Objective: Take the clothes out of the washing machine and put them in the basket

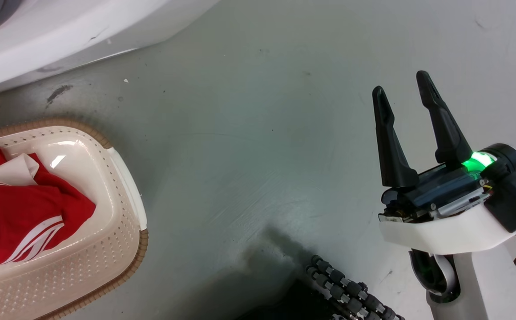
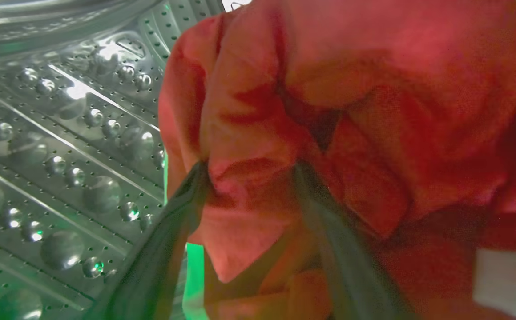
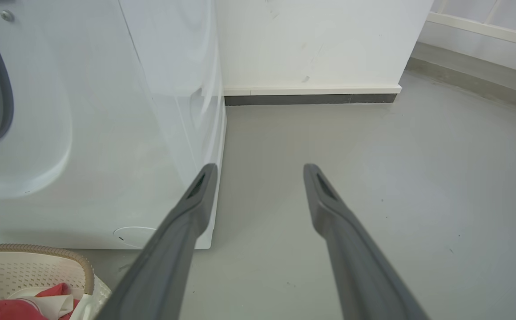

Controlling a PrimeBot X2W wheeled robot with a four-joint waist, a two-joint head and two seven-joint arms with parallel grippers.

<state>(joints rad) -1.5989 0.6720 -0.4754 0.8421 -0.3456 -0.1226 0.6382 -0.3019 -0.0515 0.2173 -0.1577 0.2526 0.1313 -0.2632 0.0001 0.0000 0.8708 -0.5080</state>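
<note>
Our left tool point(image 2: 250, 166) is inside the steel drum point(image 2: 62, 155) of the washing machine point(image 3: 84, 133). Its two fingers are spread apart, and a fold of red cloth point(image 2: 373, 111) bulges between them. The cloth touches both fingers near their tips, but they do not squeeze it. The rest of that cloth is bunched above and to the right of the fingers in the left wrist view, with a white patch at the lower right, and the drum's dimpled wall is on the left. Our right tool point(image 1: 401, 83) hangs over the grey floor point(image 1: 258, 133) with its fingers spread wide, well apart from the basket point(image 1: 120, 249). The basket stands on the floor just in front of the washing machine. A heap of red clothes point(image 1: 18, 213) with white panels and thin white stripes lies in it. We count two tools, one washing machine and one basket. There are two lots of red clothes, one in the drum and one in the basket, and we cannot tell how many pieces make up either lot.
</note>
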